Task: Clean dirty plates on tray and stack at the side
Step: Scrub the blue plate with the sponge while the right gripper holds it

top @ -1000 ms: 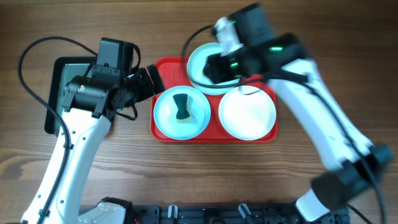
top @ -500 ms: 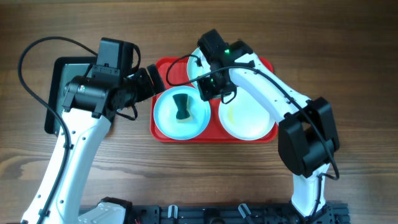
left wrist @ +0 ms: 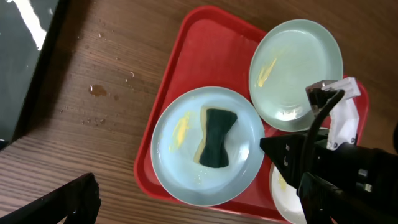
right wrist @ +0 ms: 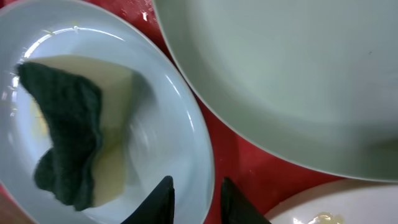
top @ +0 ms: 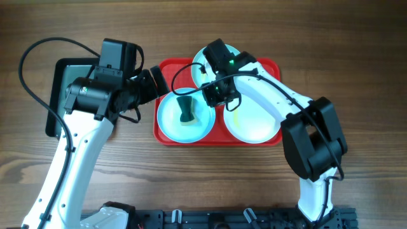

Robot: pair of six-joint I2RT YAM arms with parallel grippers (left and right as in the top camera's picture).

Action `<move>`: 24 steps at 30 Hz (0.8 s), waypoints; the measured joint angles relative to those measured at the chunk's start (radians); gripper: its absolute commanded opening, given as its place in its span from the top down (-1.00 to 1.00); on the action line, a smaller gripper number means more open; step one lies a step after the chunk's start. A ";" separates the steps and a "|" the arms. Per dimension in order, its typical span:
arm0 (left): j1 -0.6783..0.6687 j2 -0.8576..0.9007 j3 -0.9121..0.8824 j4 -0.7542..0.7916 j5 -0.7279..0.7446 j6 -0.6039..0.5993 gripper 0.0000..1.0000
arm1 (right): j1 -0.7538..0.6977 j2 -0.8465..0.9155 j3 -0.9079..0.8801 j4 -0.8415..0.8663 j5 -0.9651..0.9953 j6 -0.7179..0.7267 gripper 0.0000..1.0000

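While your left gripper [top: 159, 81] hangs spread wide at the left rim of the red tray [top: 166, 69], a sponge [top: 185, 109] lies on the near aqua plate [top: 170, 124]. Your right gripper [right wrist: 196, 194] straddles the near aqua plate's rim, hold unclear. Far aqua plate [left wrist: 298, 68] and white plate [top: 254, 121] sit rightward on the tray.

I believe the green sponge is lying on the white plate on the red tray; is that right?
Not quite. The green sponge is lying on a pale blue plate, not on the white plate, which holds no sponge. The left wrist view shows this plainly, and the overhead view agrees. The rest stands: that plate is on the red tray.
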 measured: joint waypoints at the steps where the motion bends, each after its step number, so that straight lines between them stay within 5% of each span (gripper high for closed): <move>1: 0.000 0.000 0.000 -0.005 0.000 0.000 -1.00 | 0.000 0.000 -0.016 0.010 0.000 0.000 0.50; 10: 0.000 0.000 0.000 -0.033 0.000 0.000 -1.00 | 0.000 0.000 -0.088 0.117 -0.011 0.000 0.54; 17: 0.000 0.000 -0.013 -0.039 0.010 0.000 -0.99 | 0.000 0.000 -0.123 0.153 -0.016 0.003 0.88; 24: 0.000 0.003 -0.187 0.047 0.096 0.001 -0.13 | 0.000 0.000 -0.124 0.184 -0.032 0.008 0.88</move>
